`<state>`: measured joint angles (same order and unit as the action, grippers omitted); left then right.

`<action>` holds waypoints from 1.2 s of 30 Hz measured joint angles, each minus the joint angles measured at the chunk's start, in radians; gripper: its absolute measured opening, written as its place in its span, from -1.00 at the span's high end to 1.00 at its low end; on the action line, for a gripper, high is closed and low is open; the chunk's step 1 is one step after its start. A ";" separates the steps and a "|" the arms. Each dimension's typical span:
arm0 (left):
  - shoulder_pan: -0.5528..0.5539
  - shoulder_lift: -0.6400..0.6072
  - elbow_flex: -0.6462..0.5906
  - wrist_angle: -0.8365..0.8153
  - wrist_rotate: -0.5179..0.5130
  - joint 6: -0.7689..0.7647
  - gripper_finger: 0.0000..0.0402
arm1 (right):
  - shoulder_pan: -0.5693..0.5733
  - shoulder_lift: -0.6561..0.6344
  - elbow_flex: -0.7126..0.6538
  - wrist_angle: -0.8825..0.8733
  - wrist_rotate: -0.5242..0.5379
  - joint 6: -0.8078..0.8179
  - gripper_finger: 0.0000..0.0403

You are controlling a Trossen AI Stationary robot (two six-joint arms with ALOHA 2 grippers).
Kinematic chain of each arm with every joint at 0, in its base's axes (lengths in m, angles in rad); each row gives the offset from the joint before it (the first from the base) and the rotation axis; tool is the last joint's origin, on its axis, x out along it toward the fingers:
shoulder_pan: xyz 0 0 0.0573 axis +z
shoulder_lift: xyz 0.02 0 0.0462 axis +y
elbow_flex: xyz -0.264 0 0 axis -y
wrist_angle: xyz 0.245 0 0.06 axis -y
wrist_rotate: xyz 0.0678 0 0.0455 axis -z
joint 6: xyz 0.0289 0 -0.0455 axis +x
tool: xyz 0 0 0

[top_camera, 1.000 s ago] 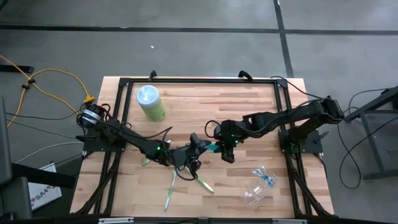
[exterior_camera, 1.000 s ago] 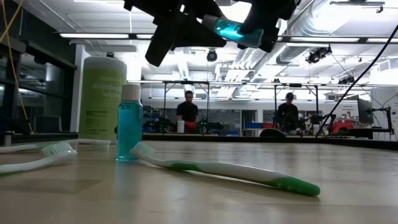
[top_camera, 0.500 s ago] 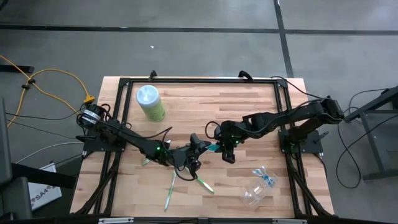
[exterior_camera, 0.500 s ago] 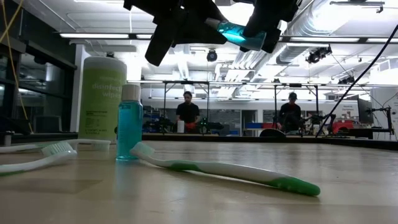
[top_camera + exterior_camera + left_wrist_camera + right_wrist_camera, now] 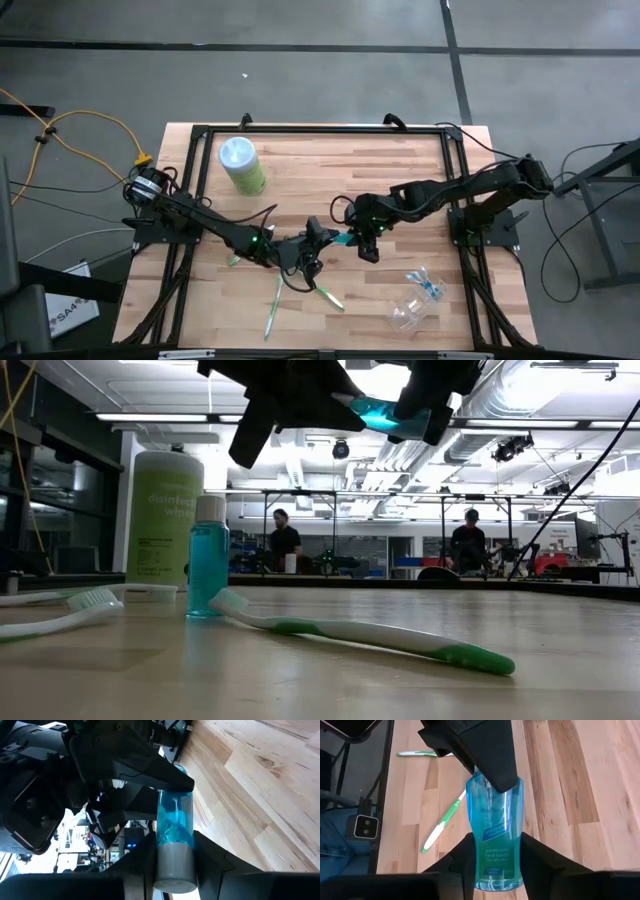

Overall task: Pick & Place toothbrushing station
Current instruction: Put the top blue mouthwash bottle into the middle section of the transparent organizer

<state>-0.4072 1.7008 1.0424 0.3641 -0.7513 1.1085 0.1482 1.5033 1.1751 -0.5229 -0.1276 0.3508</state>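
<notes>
A small blue bottle [image 5: 345, 238] with a pale cap hangs in the air over the middle of the table, between my two grippers. My left gripper [image 5: 175, 845] reaches it from the table's left and is shut on its cap end. My right gripper [image 5: 497, 845] comes from the right and is shut on its bottom end. Green-and-white toothbrushes [image 5: 272, 310] [image 5: 370, 635] lie flat on the wood near the front. A clear plastic cup [image 5: 410, 312] lies on its side at the front right. A second blue bottle [image 5: 208, 555] stands upright on the table. My left gripper pinches the bottle's pale cap [image 5: 174, 865] between its two fingers, one on each side. The fingers come about level from the table's left and lie along the bottle. The bottle is clear of the table, nearly level. My right gripper pinches the bottle's blue body near its bottom end [image 5: 496, 865] between its two fingers. They come slanting steeply down from the table's right, along the bottle. The bottle is held aloft, its cap end pointing away toward the left gripper.
A pale-green canister [image 5: 242, 165] with a light-blue lid stands at the far left. A white toothbrush [image 5: 60, 615] lies near it in the low view. A black frame [image 5: 300, 130] runs round the table. People stand in the room behind.
My left gripper has shut its fingers on the cap end of the blue bottle. The bottle has stayed aloft in my right gripper, almost where it was.
</notes>
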 joint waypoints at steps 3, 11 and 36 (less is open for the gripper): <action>0.000 0.000 0.000 0.001 -0.003 0.002 0.55 | 0.003 0.000 0.000 0.002 0.001 -0.019 0.34; -0.005 0.002 0.000 0.000 0.002 0.009 0.55 | 0.003 0.000 0.002 0.020 -0.002 -0.039 -0.11; -0.111 0.002 0.000 0.019 -0.005 0.592 0.55 | -0.014 0.000 0.000 0.081 -0.360 -0.013 -0.41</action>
<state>-0.5180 1.7023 1.0420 0.3829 -0.7567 1.7004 0.1339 1.5032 1.1755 -0.4417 -0.4874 0.3374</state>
